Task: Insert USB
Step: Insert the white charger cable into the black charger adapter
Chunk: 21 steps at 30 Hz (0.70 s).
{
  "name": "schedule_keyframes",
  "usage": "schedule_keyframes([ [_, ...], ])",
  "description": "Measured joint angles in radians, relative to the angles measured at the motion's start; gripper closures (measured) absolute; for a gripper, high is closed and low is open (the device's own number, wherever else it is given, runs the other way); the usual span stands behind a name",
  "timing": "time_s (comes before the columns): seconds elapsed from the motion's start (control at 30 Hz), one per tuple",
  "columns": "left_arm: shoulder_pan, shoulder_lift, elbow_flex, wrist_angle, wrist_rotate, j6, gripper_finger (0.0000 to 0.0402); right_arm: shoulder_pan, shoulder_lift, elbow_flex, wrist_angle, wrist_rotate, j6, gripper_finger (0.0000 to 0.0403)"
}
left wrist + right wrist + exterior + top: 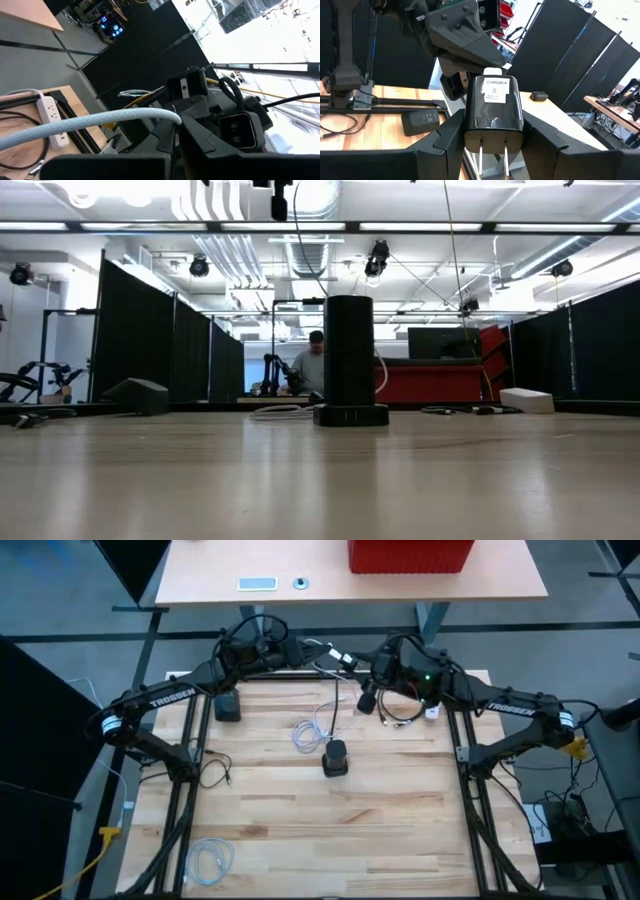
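Observation:
My left gripper (318, 653) and my right gripper (362, 667) face each other in the air above the table's far edge. The left gripper (177, 137) is shut on a white braided USB cable (100, 122). From there the cable (330, 700) drops to a loose coil (312, 732) lying on the table. The right gripper (494, 131) is shut on a black wall charger (494, 107), which carries a white label and shows two metal prongs (492, 155). The cable's plug sticks out past the left fingers. My left gripper pinches the white cable near its end (172, 118) between its two fingers; the plug sticks out past the fingertips. The rest of the cable runs off slack, away from the gripper. My right gripper pinches the charger by its two side faces (468, 120), lifted clear of the table. The prongs point back toward the wrist and the labelled face is turned up.
A black cylindrical tower (335, 757) stands mid-table, also visible in the low view (349, 360). A black box (228, 707), a black cord loop (400, 713) and a white power strip (432, 711) lie near the far edge. Another white cable coil (210, 858) lies at the near left corner.

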Motion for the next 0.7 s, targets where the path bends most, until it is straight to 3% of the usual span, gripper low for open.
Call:
schedule_keyframes([
  [0.7, -0.010, 0.000, 0.000, 0.021, 0.003, 0.012, 0.0400, 0.000, 0.000, 0.000, 0.014, -0.023, 0.010, 0.0257],
])
